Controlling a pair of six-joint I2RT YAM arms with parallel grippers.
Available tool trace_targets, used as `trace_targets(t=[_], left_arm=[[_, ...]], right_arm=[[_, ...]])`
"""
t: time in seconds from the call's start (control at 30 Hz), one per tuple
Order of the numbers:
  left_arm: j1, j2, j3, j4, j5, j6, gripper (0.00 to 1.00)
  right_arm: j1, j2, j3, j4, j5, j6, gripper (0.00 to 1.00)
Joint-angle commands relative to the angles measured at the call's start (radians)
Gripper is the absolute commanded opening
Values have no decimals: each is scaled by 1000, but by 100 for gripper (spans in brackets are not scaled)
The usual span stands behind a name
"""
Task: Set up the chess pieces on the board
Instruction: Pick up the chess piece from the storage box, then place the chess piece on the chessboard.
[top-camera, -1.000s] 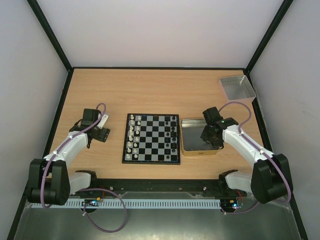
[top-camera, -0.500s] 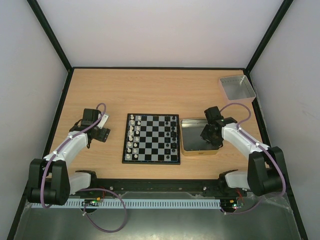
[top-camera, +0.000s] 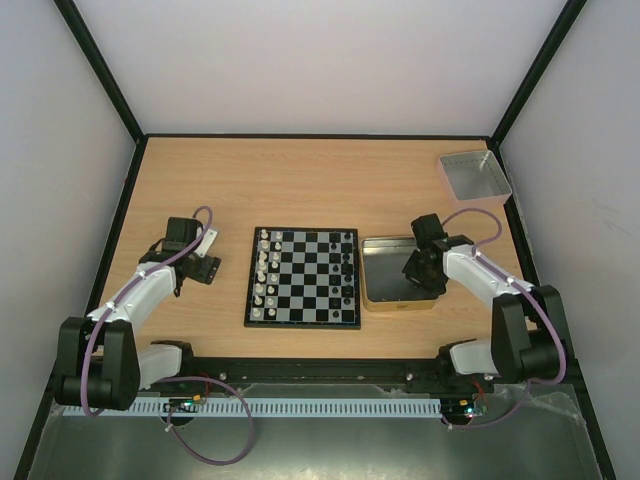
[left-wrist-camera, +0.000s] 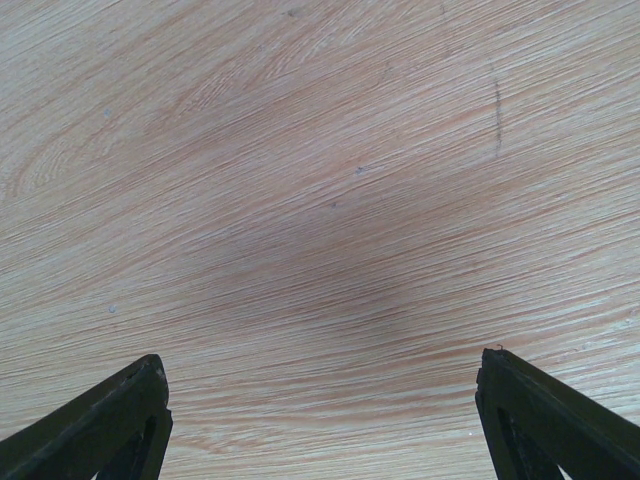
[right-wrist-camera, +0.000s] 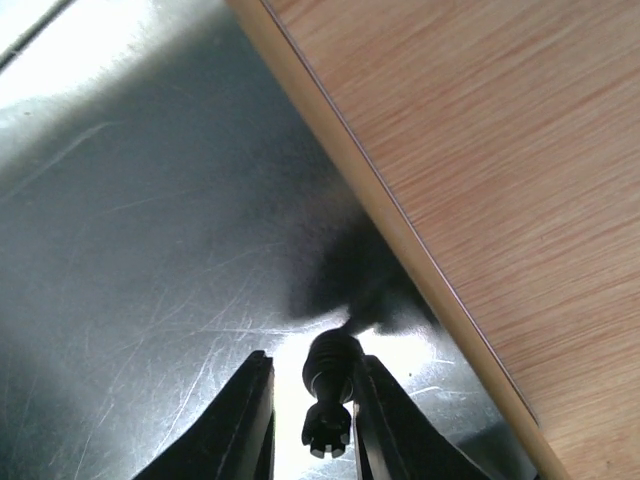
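The board (top-camera: 303, 277) lies in the middle of the table. Whitish pieces (top-camera: 263, 275) fill its two left columns and black pieces (top-camera: 347, 270) stand along its right side. My right gripper (top-camera: 416, 270) is down inside the gold-tan tin (top-camera: 385, 297). In the right wrist view its jaws (right-wrist-camera: 312, 368) are narrowly open around a black crown-topped piece (right-wrist-camera: 330, 380) lying on the tin's metal floor. The right finger touches the piece and a gap shows at the left finger. My left gripper (top-camera: 203, 268) is wide open and empty over bare wood (left-wrist-camera: 320, 400), left of the board.
A grey square tray (top-camera: 475, 175) sits at the back right corner. The tin's gold rim (right-wrist-camera: 400, 230) runs just right of my right gripper. Black frame posts and white walls enclose the table.
My right arm has lowered its gripper slightly inside the tin. The left arm has not moved.
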Motion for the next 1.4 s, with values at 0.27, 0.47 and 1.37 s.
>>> trace_targets(t=[0.27,0.47,1.37], left_arm=[[-6,1,-12,8,-3,-4,84],[-6,2,-13,9,-5,-4,84],[-7,0,-12,10,-26,-9,84]], right_arm=[[-9,22,-40,30,3,-6,11],[-9,12,-5,-1,25,-20,7],[766,82,261,-195,222,179,6]])
